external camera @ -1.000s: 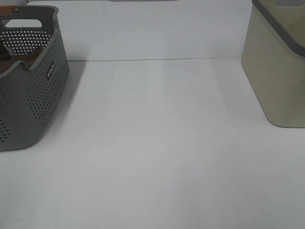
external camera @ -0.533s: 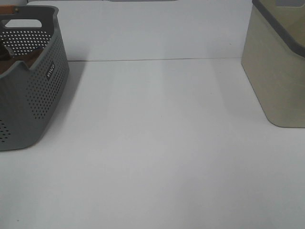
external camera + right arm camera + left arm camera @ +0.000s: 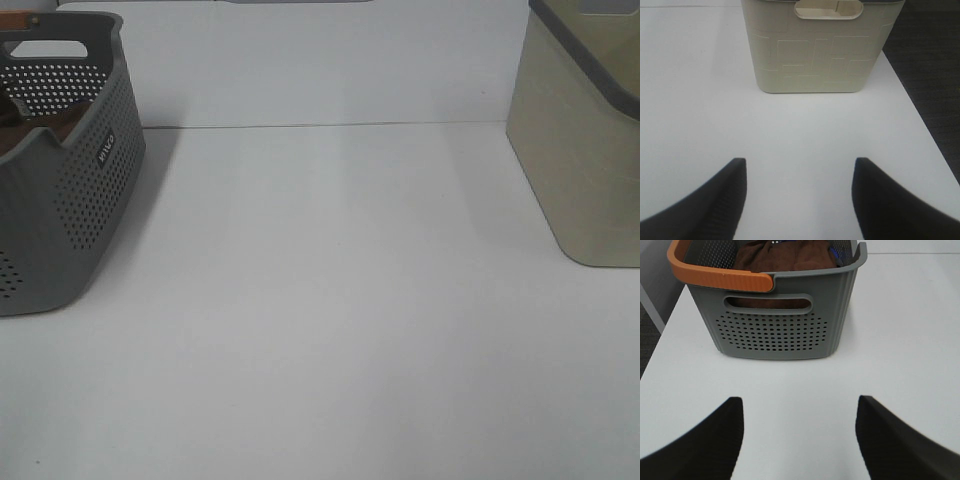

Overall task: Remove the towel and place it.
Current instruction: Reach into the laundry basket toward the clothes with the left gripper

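White tabletop (image 3: 330, 300) fills most of the high view, bare across its middle, with a pale wall behind it. Bunched inside the grey perforated basket (image 3: 775, 335) lies the dark brown towel (image 3: 785, 255); its folds rise near the rim, and more brown shows through the basket's cut-out handle slot. A sliver of blue (image 3: 834, 255) peeks out beside the towel against the basket's inner wall. An orange handle (image 3: 720, 277) rests along the basket's near rim and curves round one corner. From above, the basket (image 3: 90, 200) stands at the left edge of the table, and only a thin brown strip of towel (image 3: 30, 135) shows over its scalloped side. The left gripper (image 3: 799, 402) hangs over the table short of the basket, apart from it, its two dark fingers (image 3: 715, 440) spread wide with nothing between them. The right gripper (image 3: 799, 162) is likewise spread and empty, facing a beige bin (image 3: 815, 50) with a relief pattern of rectangles and a handle slot. That bin (image 3: 585, 150), with its grey rim, stands at the table's far right, well apart from the basket. Dark floor (image 3: 935, 75) runs beside the table edge.
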`<action>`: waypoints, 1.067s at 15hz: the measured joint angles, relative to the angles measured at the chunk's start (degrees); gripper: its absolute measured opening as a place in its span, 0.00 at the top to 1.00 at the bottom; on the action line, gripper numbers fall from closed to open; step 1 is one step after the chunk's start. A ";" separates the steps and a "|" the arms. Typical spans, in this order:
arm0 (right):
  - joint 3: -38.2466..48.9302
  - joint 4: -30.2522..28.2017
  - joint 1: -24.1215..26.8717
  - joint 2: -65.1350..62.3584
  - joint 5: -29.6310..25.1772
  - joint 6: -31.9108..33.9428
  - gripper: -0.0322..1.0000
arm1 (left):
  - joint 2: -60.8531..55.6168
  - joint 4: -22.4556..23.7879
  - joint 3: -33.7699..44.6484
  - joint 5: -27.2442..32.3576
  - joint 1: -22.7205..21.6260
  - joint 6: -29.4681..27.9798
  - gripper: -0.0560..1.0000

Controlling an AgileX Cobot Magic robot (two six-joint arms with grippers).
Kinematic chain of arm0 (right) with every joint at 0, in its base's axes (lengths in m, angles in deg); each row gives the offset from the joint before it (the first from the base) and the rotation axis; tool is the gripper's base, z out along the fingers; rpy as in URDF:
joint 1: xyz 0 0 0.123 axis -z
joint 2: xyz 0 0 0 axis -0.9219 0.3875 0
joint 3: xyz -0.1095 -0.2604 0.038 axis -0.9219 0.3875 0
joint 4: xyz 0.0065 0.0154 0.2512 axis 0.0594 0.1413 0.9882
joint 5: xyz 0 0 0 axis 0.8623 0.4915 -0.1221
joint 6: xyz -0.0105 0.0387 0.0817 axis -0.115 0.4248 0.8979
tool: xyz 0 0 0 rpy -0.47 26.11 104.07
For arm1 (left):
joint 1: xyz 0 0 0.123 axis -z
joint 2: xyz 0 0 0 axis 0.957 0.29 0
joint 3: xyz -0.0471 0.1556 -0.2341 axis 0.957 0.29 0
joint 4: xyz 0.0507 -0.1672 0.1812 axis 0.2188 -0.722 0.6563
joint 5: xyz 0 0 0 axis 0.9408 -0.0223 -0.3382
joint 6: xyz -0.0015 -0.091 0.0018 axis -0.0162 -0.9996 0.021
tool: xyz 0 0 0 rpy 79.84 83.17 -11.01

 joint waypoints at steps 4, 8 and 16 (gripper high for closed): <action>0.00 0.00 0.00 0.00 0.00 0.00 0.40 | 0.00 0.00 0.00 0.00 0.00 0.00 0.36; 0.00 0.00 0.00 0.00 0.00 0.00 0.40 | 0.00 0.00 0.00 0.00 0.00 0.00 0.36; 0.00 0.00 0.00 0.00 0.00 0.00 0.40 | 0.06 0.00 -0.11 0.00 0.00 0.00 0.36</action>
